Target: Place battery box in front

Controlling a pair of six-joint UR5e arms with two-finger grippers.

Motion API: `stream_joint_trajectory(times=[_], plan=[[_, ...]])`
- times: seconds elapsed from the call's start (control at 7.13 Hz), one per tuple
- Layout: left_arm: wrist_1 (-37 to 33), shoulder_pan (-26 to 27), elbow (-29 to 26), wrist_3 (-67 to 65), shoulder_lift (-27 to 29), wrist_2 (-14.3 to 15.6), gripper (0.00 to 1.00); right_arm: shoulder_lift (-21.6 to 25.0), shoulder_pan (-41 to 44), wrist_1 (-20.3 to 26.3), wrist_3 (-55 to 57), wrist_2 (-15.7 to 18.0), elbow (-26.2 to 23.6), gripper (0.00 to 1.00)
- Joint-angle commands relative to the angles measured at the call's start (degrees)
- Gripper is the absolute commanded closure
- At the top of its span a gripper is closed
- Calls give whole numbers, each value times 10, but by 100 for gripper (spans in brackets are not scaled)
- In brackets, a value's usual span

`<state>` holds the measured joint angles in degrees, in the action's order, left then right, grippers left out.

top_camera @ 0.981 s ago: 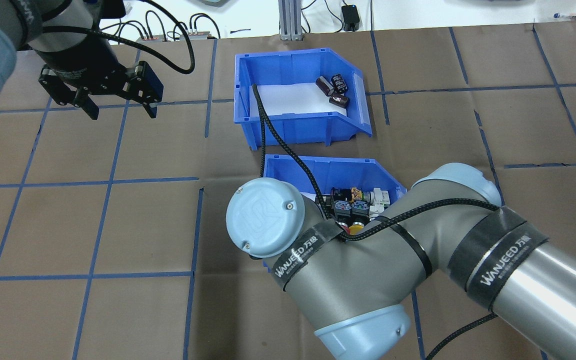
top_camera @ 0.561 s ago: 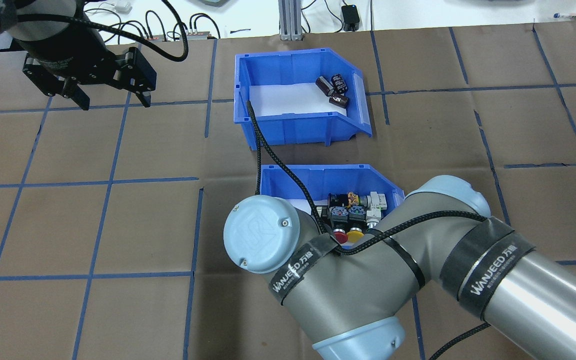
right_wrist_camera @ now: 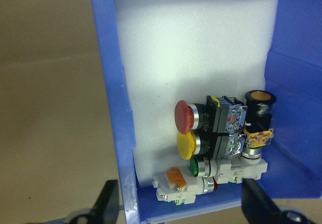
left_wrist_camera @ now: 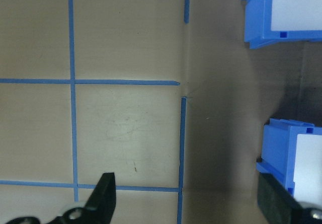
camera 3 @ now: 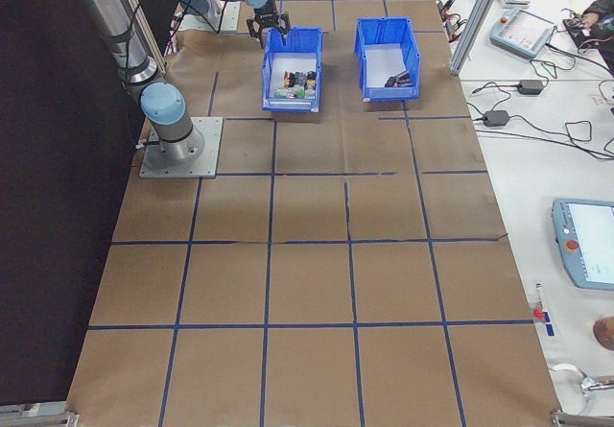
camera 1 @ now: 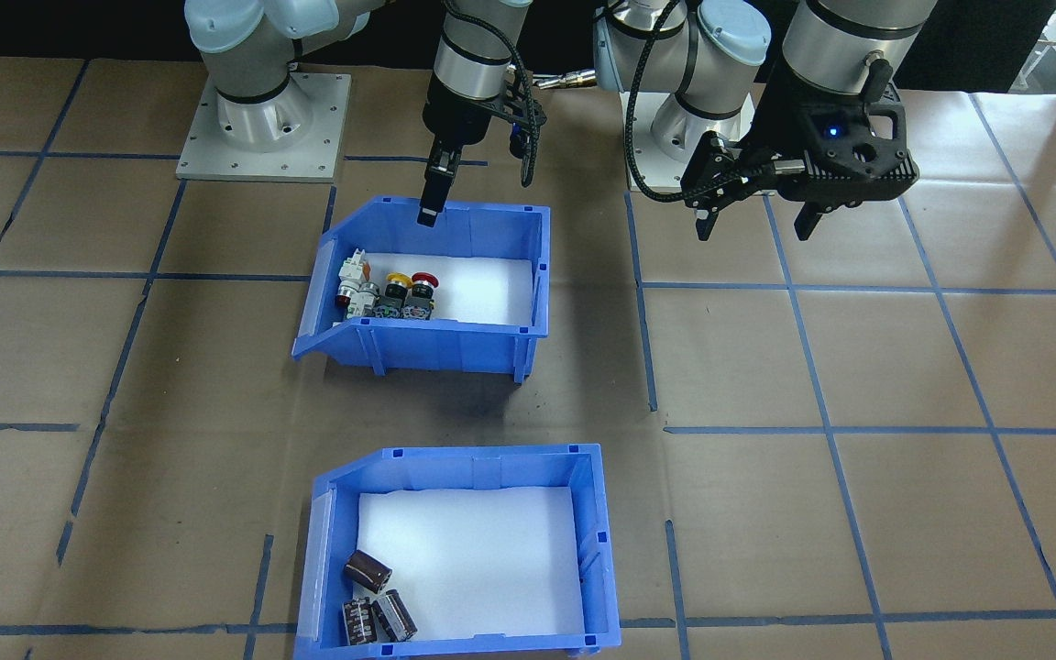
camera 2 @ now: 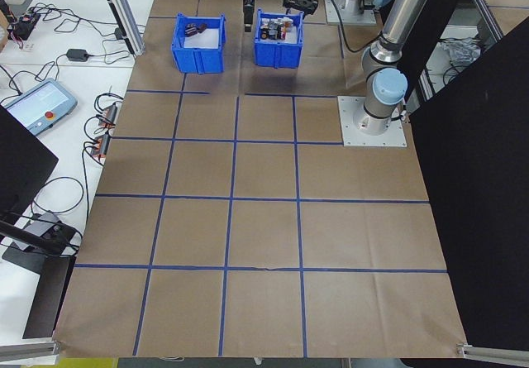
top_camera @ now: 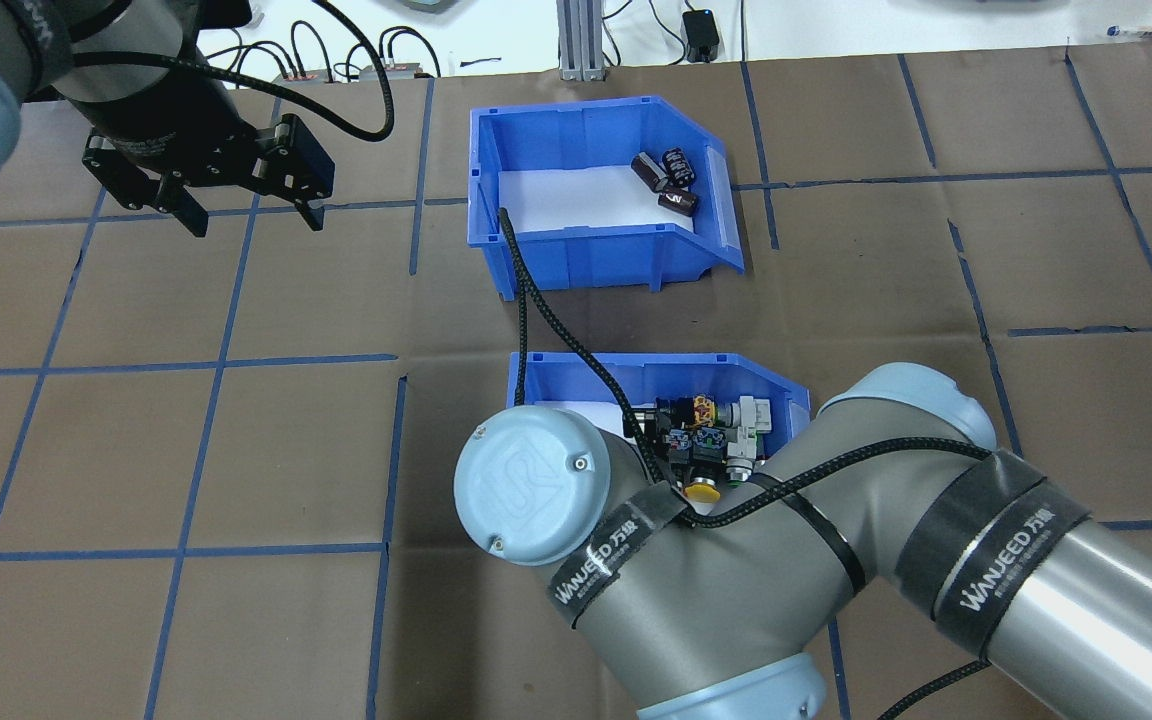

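Observation:
The battery box [top_camera: 586, 250] is a blue bin with a white liner, with three dark cells [top_camera: 666, 180] in its right corner. It stands on the far side of the table, bottom centre in the front-facing view [camera 1: 459, 463]. A second blue bin [camera 1: 436, 344] holding push-button switches [right_wrist_camera: 201, 133] sits between it and the robot. My right gripper [camera 1: 427, 215] is open, with its fingers either side of this bin's robot-side wall [right_wrist_camera: 108, 58]. My own arm hides it in the overhead view. My left gripper [top_camera: 254, 222] hangs open and empty over bare table, far left of both bins.
Brown paper with a blue tape grid covers the table. The two arm bases [camera 1: 262, 128] stand behind the switch bin. An aluminium post [top_camera: 581, 40] and cables lie along the far edge. Open table lies left and right of the bins.
The switch bin has slid toward the robot and slightly left, together with my right arm. The left gripper drifted away and came back to nearly the same spot. The battery box has not moved.

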<state>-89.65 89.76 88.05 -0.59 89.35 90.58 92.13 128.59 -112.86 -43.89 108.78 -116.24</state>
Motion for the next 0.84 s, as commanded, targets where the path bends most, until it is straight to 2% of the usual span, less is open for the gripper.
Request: stream_joint_trajectory(times=[0.0, 0.14, 0.28, 0.56, 0.7], plan=[[1, 1, 11, 28, -1, -3, 0, 47, -15, 4, -1, -5, 0, 0], [1, 0, 11, 57, 2, -5, 0, 54, -29, 2, -1, -8, 3, 0], [1, 0, 11, 59, 2, -5, 0, 55, -58, 1, 14, -28, 8, 0], [2, 0, 16, 53, 1, -5, 0, 59, -143, 4, 168, -39, 63, 0], [2, 0, 16, 52, 1, -5, 0, 58, -185, 5, 204, -52, 88, 0]])
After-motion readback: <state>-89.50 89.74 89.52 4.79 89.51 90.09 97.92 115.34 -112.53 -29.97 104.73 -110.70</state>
